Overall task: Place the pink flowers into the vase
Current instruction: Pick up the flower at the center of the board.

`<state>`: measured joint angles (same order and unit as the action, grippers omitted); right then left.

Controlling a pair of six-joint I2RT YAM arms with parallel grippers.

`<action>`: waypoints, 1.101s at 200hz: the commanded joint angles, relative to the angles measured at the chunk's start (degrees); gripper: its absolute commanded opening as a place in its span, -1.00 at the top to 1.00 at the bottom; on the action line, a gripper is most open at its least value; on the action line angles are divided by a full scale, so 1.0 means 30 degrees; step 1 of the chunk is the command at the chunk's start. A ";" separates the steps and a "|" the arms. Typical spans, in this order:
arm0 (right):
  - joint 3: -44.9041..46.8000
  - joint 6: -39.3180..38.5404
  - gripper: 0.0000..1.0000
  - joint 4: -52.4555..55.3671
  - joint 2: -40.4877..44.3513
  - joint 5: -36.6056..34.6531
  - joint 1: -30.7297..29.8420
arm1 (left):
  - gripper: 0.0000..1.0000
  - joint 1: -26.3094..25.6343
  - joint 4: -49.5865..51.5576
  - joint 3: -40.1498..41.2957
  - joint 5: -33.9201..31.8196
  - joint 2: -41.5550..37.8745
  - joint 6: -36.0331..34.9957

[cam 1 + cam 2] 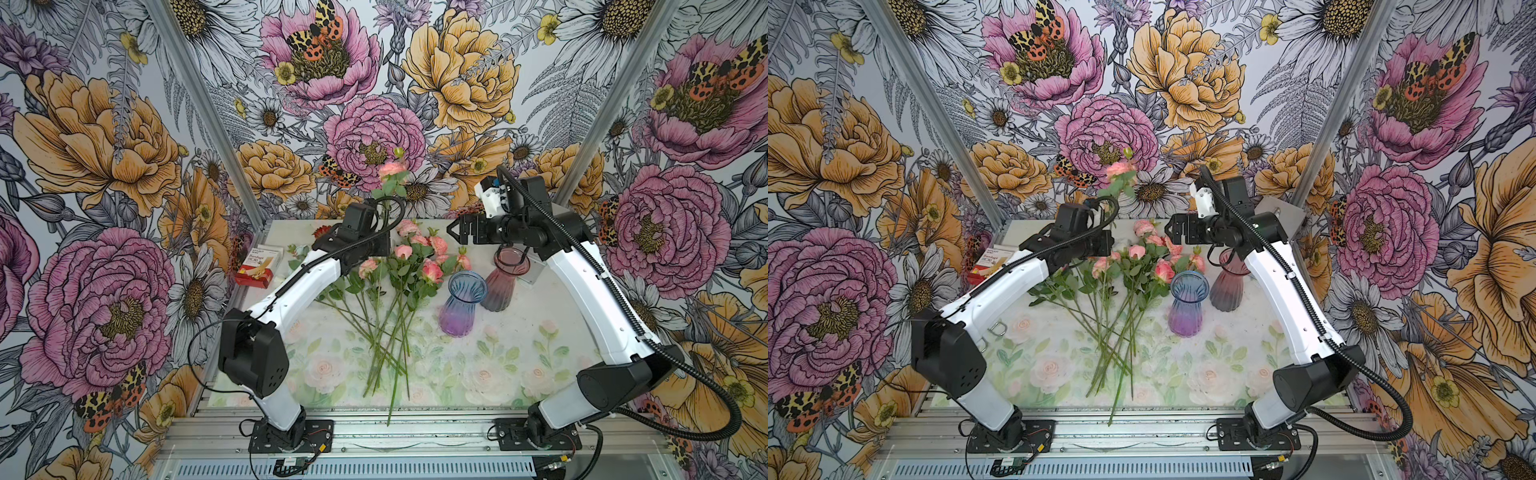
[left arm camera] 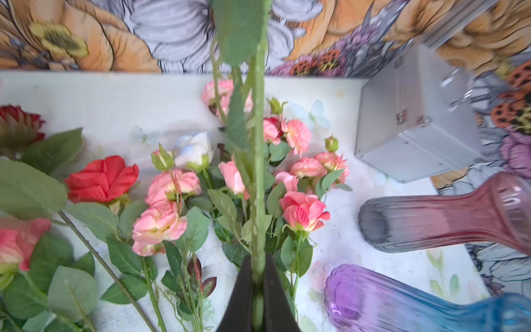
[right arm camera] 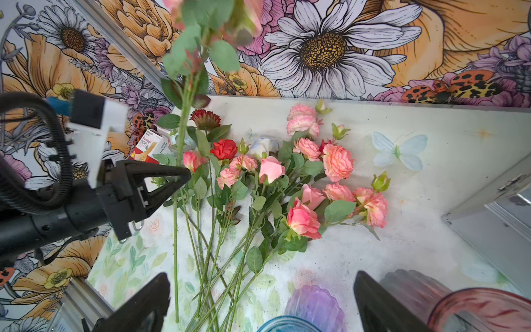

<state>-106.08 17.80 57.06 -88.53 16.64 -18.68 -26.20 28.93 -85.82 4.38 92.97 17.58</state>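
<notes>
We read one word only, "Bandage", printed in red on the white face of a small red-and-white carton [image 3: 148, 145]. Its smaller print is too blurred for us to make out.

We see a pale tabletop [image 1: 478, 365] printed with faint roses and leaves. The pink flowers [image 1: 432, 272] lie across its middle in a loose pile, blooms toward the back wall and stems crossing toward the front edge. Near the blooms stand a blue-and-purple vase [image 1: 461, 305] and a red-and-grey vase [image 1: 505, 286], both upright. A red flower [image 2: 102, 178], a white rose [image 2: 195, 149], a red-and-white box [image 1: 257, 266] and a silver metal case [image 2: 411, 123] sit farther back.
</notes>
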 commanded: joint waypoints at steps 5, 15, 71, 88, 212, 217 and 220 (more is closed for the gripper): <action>-0.0689 0.0354 -0.95 -0.0757 0.0536 0.1385 -0.0395 | 1.00 0.0357 -0.4665 0.1171 0.1128 -0.1663 0.0495; -0.0652 0.0132 -0.91 -0.0922 0.0566 0.1513 -0.0788 | 1.00 0.0309 -0.5768 0.1478 0.1543 -0.2093 0.0967; -0.1626 0.0467 -0.72 -0.2610 0.0311 0.2091 -0.1714 | 1.00 -0.0448 -1.1766 0.4157 0.5758 -0.2891 0.3015; -0.2135 0.0453 -0.67 -0.2715 0.0143 0.1975 -0.1715 | 1.00 -0.0865 -1.2338 0.4823 0.6224 -0.3279 0.2998; -0.2278 0.0939 -0.21 -0.3929 -0.1125 0.2664 -0.2417 | 1.00 -0.3063 -1.3733 0.4543 0.7123 -0.2700 0.3126; -0.2265 0.0894 -0.19 -0.3946 -0.1202 0.2612 -0.2417 | 1.00 -0.3130 -1.3771 0.4499 0.7149 -0.2663 0.3155; -0.2276 0.0900 -0.18 -0.3959 -0.1256 0.2595 -0.2417 | 1.00 -0.3155 -1.3795 0.4496 0.7152 -0.2664 0.3161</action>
<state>-112.66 20.18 47.22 -91.24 24.73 -25.52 -34.57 -9.47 -70.54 24.10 84.73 26.65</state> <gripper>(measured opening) 0.608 0.074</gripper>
